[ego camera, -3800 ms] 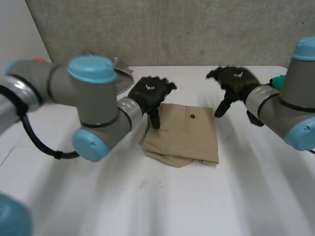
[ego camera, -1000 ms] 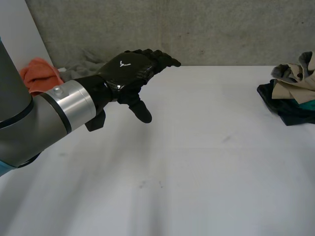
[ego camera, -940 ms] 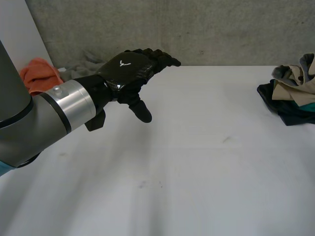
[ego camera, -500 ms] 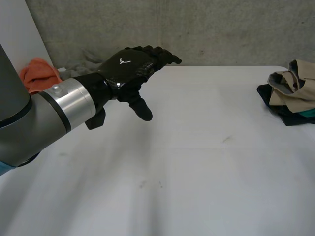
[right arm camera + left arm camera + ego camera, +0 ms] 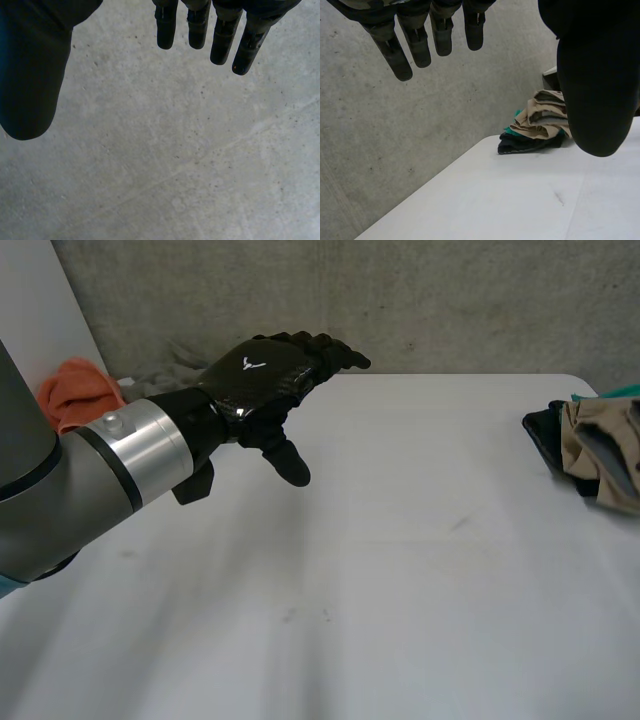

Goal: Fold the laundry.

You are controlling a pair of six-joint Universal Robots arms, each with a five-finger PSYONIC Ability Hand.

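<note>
Both hands hanging open and empty; the pile (image 5: 592, 450) is lying at the table's (image 5: 400, 580) right edge.

The left arm (image 5: 90, 480) is reaching in over the table's left half. It is carrying the left hand (image 5: 262, 378) above the top, back turned up. The fingers (image 5: 335, 352) are stretching nearly straight toward the table's far edge, the thumb (image 5: 285, 462) is pointing down at the table, and nothing is sitting in the grasp. The pile is heaping loosely, tan cloth over dark and teal garments, partly hanging past the table's right edge. The right hand (image 5: 35, 75) is facing a bare concrete wall (image 5: 175, 150), fingers straight, thumb standing apart, gripping nothing. An orange cloth (image 5: 75, 390) is lying beside the table's far left corner.
</note>
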